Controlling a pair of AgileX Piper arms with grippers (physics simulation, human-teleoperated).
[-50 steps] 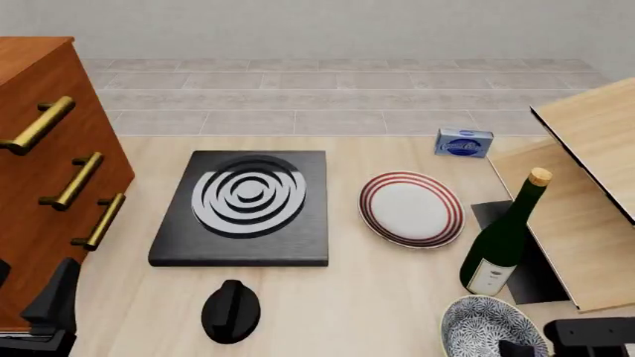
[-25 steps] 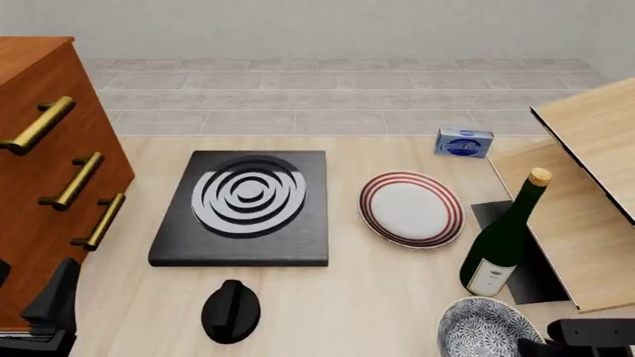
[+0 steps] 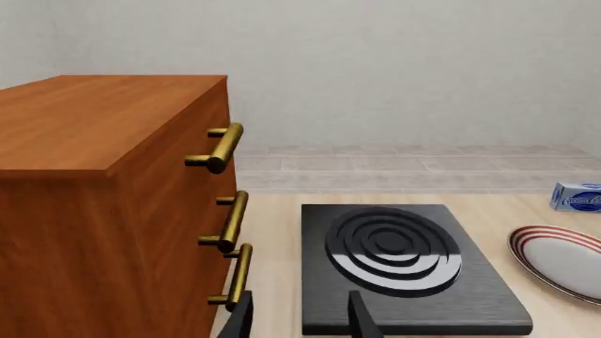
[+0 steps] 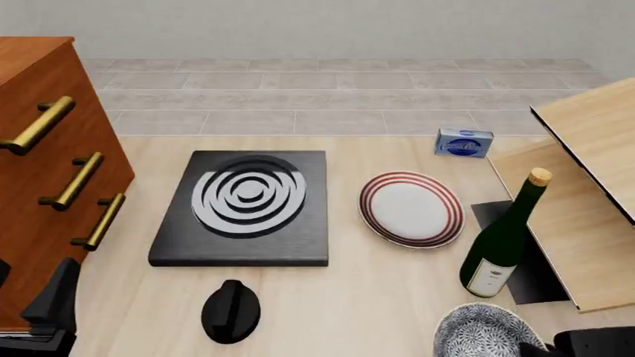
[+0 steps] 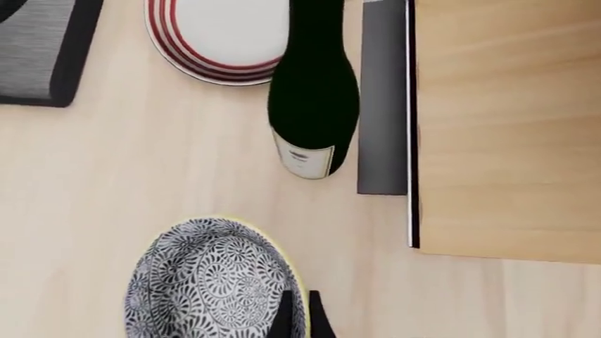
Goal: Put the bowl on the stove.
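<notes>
The bowl [image 4: 484, 333], patterned blue-grey on white, sits at the table's near right edge, partly cut off by the front view's bottom edge. In the right wrist view the bowl [image 5: 214, 282] has its pale rim pinched between the two dark fingers of my right gripper [image 5: 298, 320], which is shut on it. The stove [image 4: 246, 204], a black slab with silver rings, lies left of centre, well apart from the bowl. My left gripper [image 3: 300, 322] hangs open and empty at the near left, facing the stove [image 3: 404, 264].
A wooden drawer cabinet [image 4: 44, 171] with brass handles stands at the left. A red-ringed white plate [image 4: 411, 208] lies right of the stove. A dark bottle [image 4: 501, 242] stands just beyond the bowl. Also here: a black knob [image 4: 230, 311], a blue box [image 4: 463, 143], a wooden board [image 4: 585, 201].
The bowl has shifted slightly left and towards the near edge and looks tilted, with my right gripper drawing back with it. The left arm has not moved.
</notes>
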